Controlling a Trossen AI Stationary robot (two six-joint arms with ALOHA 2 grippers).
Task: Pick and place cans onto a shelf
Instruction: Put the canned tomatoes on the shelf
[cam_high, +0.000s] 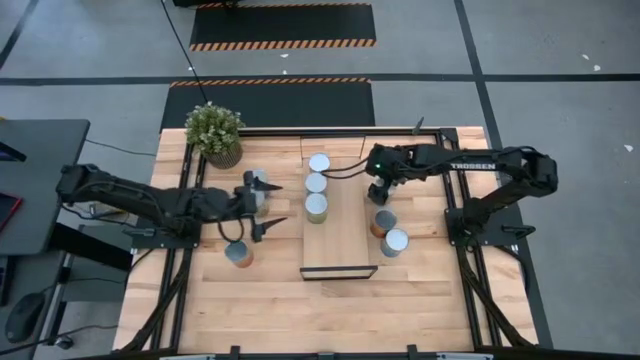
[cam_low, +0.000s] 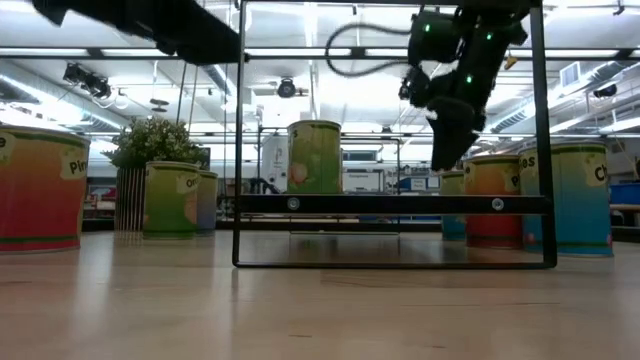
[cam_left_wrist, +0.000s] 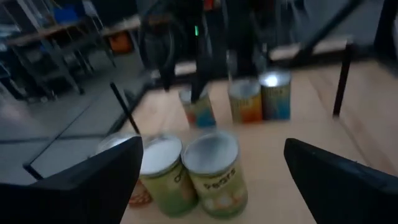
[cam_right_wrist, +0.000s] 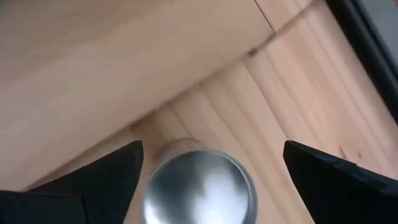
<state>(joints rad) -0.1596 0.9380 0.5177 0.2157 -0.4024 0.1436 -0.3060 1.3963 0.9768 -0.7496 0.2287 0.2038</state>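
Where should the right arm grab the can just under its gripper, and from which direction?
Take the can by its round side wall just below the top rim, coming straight down. It stands upright, and the right gripper hangs open above it, a finger to each side of the lid. Mind the neighbouring can and the shelf edge close by.

The plank tabletop stands on a grey floor with dark lines. Two dark mats with orange-black striped edges lie beyond the table. A dark desk is beside it. Long ceiling lights shine in the room behind.
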